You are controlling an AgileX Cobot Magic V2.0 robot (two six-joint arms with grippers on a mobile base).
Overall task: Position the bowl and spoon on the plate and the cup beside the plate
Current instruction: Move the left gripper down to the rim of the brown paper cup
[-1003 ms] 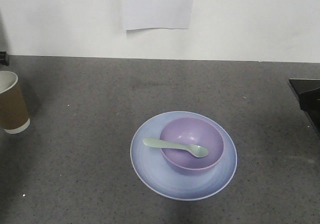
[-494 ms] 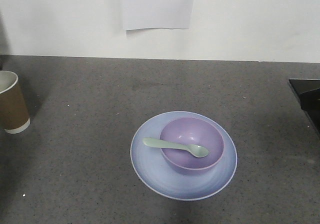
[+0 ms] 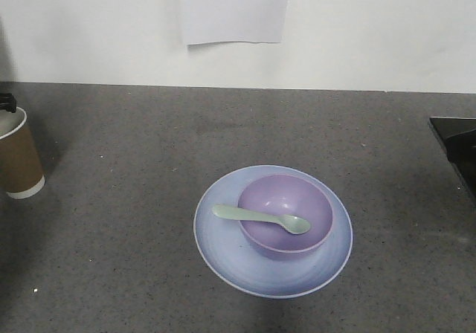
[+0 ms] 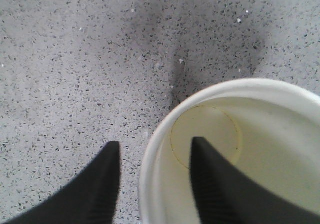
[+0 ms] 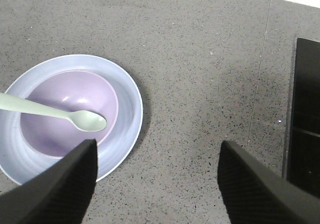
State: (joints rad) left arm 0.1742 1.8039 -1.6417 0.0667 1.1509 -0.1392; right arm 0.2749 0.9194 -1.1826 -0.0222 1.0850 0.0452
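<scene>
Paper cup (image 4: 240, 154) at worktop (image 3: 134, 273) left edge: light, crushable. Left fingers (image 4: 212, 184) open, straddling rim; right fingers (image 5: 250, 184) open, empty.

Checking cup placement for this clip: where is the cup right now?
The cup stands at the front view's far left edge, well apart from the plate; the left gripper's fingers straddle its rim.

At nine o'clock the pale blue plate (image 5: 131, 115) lies on the speckled grey counter (image 5: 200, 59) with the lavender bowl (image 5: 60, 96) on it. The mint spoon (image 5: 60, 115) lies in the bowl, scoop toward three o'clock. The right gripper (image 5: 157, 176) stands spread at six o'clock; a black block (image 5: 305, 109) sits at three.
</scene>
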